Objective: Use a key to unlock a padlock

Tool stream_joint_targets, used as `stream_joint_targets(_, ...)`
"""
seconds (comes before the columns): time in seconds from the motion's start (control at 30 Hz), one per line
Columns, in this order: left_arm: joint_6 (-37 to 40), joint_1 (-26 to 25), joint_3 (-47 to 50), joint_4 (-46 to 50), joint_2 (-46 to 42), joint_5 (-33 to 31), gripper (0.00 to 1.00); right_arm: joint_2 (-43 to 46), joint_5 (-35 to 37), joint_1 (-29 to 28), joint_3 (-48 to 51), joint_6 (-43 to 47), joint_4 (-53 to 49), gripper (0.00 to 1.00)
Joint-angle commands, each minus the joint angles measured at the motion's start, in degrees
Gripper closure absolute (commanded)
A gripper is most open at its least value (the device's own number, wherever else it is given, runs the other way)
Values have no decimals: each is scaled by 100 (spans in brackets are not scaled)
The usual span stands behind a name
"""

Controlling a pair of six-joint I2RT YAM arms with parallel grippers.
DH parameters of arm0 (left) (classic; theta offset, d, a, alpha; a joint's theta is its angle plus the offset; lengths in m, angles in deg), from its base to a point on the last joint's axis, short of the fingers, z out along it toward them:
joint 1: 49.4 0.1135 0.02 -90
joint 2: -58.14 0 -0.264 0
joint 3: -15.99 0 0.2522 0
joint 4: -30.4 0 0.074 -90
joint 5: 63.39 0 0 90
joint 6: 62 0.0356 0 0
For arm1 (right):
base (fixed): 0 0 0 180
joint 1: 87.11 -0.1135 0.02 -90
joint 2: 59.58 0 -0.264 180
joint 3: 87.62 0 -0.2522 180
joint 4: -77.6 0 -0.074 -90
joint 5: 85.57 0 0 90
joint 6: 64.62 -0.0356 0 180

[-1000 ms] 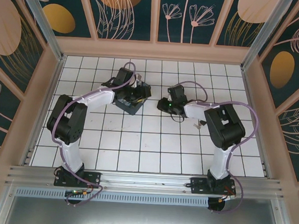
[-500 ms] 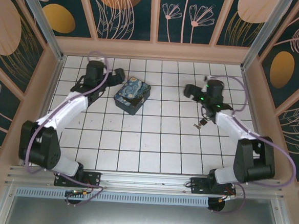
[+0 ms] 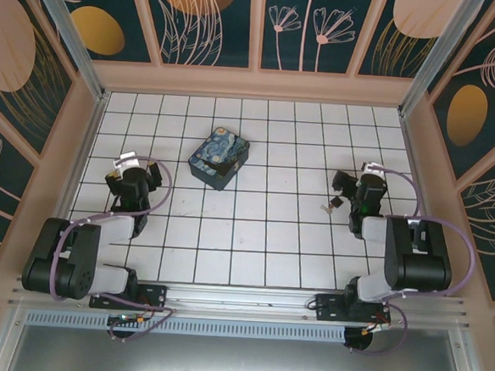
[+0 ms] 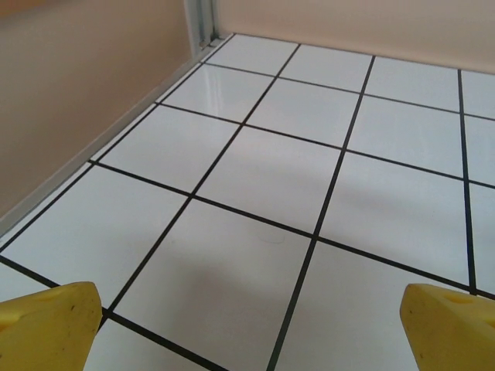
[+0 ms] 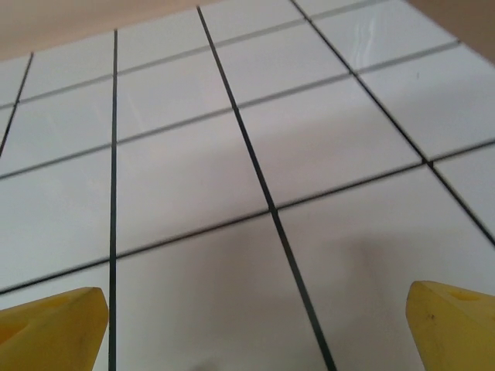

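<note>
My table (image 3: 251, 254) is white tile with dark grid lines. The swirl-painted box (image 3: 219, 158) lies left of centre. Well apart to its right lie the padlock (image 3: 335, 202) and, just beside it, the key (image 3: 324, 209).

Bright, even overhead lighting is recorded. Soft shadows are cast on the tiled floor (image 4: 271, 178) ahead of the left gripper (image 4: 251, 328) and the right gripper (image 5: 251, 325). Faint glare is noted farther ahead of the latter. The fingertips (image 5: 54, 328) are rendered slightly blurred.
</note>
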Motion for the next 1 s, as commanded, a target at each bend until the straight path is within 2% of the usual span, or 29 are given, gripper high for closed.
stream_joint_targets(0.0, 642, 59, 58, -1734, 234, 186, 1, -261, -293, 233, -117, 216, 1034, 1)
stream_joint_targets(0.07, 755, 122, 269, -2411, 431, 312, 1, -284, -966, 210, -76, 478, 1173, 1)
stream_joint_targets(0.13, 782, 154, 466, -3173, 777, 445, 1, -160, -1201, 229, 299, 545, 1760, 1)
stream_joint_targets(0.2, 652, 298, 500, -3036, 745, 747, 1, -217, -1266, 321, 1022, 484, 3066, 1)
stream_joint_targets(0.23, 661, 329, 627, -3444, 981, 735, 1, -465, -1047, 307, 1390, 403, 4139, 1)
stream_joint_targets(0.27, 699, 332, 620, -3830, 1145, 686, 1, -356, -902, 310, 1476, 367, 4081, 1)
stream_joint_targets(0.3, 625, 338, 496, -3288, 965, 750, 1, -290, -786, 299, 1410, 327, 3834, 1)
stream_joint_targets(0.4, 614, 368, 513, -3296, 978, 785, 1, -341, -831, 277, 1053, 360, 3244, 1)
stream_joint_targets(0.7, 655, 373, 525, -3303, 974, 829, 1, -351, -778, 263, 1096, 356, 3352, 1)
stream_joint_targets(0.83, 817, 426, 411, -3095, 1001, 1493, 1, -344, -743, 250, 1084, 363, 3337, 1)
stream_joint_targets(0.97, 812, 446, 500, -3216, 949, 1499, 1, -349, -676, 220, 1081, 374, 3315, 1)
